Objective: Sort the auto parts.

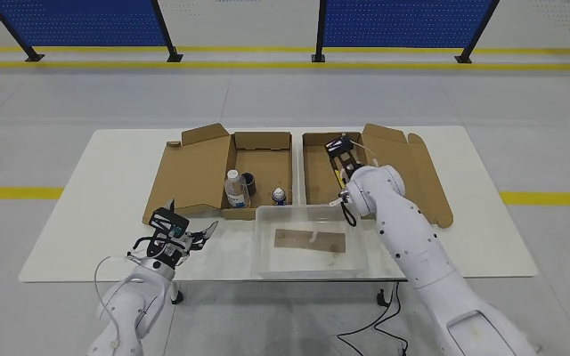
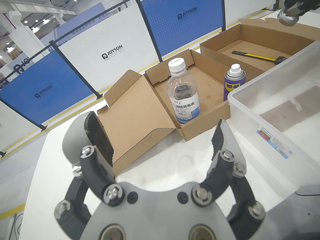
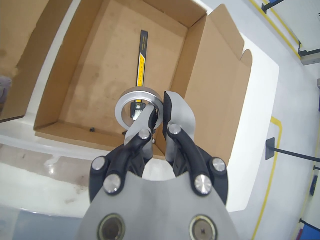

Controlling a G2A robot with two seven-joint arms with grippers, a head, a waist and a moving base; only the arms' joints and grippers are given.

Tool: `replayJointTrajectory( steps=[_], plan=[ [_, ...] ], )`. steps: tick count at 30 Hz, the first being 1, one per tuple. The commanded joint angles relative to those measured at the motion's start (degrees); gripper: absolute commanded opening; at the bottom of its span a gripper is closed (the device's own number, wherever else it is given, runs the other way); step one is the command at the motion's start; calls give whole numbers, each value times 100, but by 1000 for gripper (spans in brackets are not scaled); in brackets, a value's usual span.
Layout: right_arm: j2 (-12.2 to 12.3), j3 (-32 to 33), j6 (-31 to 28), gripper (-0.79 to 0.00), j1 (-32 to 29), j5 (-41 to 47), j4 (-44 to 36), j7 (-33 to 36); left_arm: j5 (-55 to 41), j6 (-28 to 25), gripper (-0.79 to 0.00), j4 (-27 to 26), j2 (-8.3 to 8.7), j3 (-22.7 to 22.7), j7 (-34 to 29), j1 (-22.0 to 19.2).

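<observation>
Inspection from the floor: the right hand is closed on the wall of a metal ring, one finger inside the ring and one outside. It holds the ring in the air above the right cardboard box, over the near end of a caliper lying on the box floor. The left hand hangs over the front left of the table, fingers spread wide, holding nothing.

The left cardboard box contains a clear bottle, a spray can and a small dark pot. The clear bin at the table front appears almost emptied; one small pale item inside cannot be identified.

Assessment: sorting looks largely complete. Outstanding: the ring is not yet set down.
</observation>
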Motion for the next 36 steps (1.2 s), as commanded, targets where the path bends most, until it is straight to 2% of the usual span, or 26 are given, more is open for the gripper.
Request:
replayJointTrajectory(
  steps=[1,12,16,18,27,28,29,30,36],
  plan=[
    [-58,-86,-2,-785,96,94,438,-152,0,0,0,0,0,0,0,0],
    [-379,-432,-196,-782,503,727,1811,-656,0,0,0,0,0,0,0,0],
    [-463,-464,-376,-693,615,976,2107,-815,0,0,0,0,0,0,0,0],
    [-502,-499,-446,-597,666,1036,2225,-860,0,0,0,0,0,0,0,0],
    [-577,-412,-348,-486,792,1219,2308,-1151,0,0,0,0,0,0,0,0],
    [-563,-342,-306,-453,762,1265,2201,-1235,0,0,0,0,0,0,0,0],
    [-540,-233,-244,-354,719,1344,2035,-1356,0,0,0,0,0,0,0,0],
    [-509,-118,-203,-9,642,1414,1858,-1463,0,0,0,0,0,0,0,0],
    [-198,937,-363,0,-359,1932,235,-2006,0,0,0,0,0,0,0,0]
  ],
)
